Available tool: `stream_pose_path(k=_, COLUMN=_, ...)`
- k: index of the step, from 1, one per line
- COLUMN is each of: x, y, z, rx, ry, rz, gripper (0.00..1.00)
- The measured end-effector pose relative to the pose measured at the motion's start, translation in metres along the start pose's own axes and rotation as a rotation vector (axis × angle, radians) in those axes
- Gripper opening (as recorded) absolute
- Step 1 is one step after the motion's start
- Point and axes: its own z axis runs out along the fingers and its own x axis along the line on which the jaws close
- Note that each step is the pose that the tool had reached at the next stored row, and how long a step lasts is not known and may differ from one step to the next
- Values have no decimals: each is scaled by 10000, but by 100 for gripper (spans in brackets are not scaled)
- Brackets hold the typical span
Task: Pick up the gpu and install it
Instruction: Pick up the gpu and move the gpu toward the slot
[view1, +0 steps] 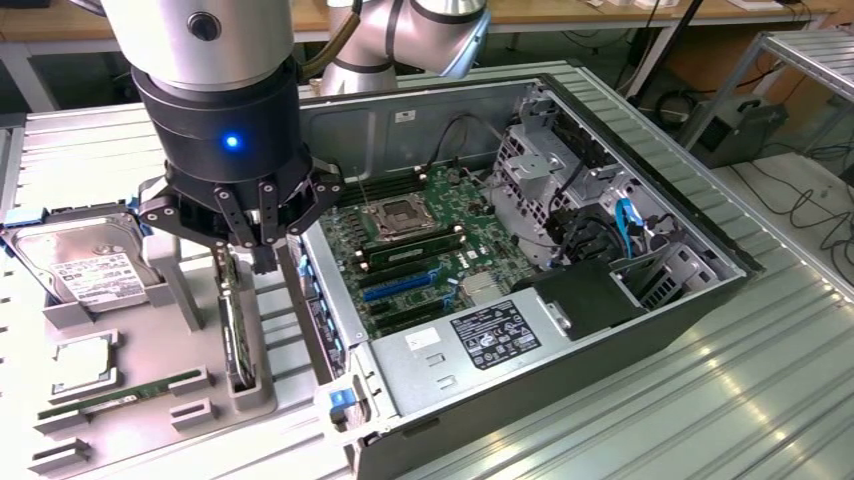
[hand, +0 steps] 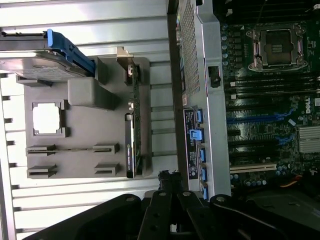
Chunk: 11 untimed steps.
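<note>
Gripper (view1: 262, 252): jaws shut, holding nothing, above gray holder (view1: 160, 400) | gpu (view1: 238, 335): on edge in holder slot, along edge beside open computer case (view1: 667, 300) | hard drive (view1: 87, 265): opposite edge

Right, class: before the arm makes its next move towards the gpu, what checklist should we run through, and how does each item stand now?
1. gpu stands on edge in its slot of the grey holder: ok.
2. Jaws open to take the card: not ok; they are shut with nothing between them.
3. Jaws lined up over the gpu: cannot tell; they hang just above the holder, near one end of the card.
4. Computer case lies open, motherboard exposed: ok.
5. Blue expansion slots free of cards: ok.
</note>
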Motion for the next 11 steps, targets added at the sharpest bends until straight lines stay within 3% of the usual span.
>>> stream_pose_path(k=5, x=0, y=0, z=0, rx=0, ry=0, rz=0, gripper=11)
stream_pose_path(k=6, x=0, y=0, z=0, rx=0, ry=0, rz=0, gripper=17)
stream_pose_path(k=7, x=0, y=0, z=0, rx=1, ry=0, rz=0, gripper=17)
stream_pose_path(k=8, x=0, y=0, z=0, rx=0, ry=0, rz=0, gripper=30)
stream_pose_path(k=11, x=0, y=0, z=0, rx=0, ry=0, rz=0, gripper=42)
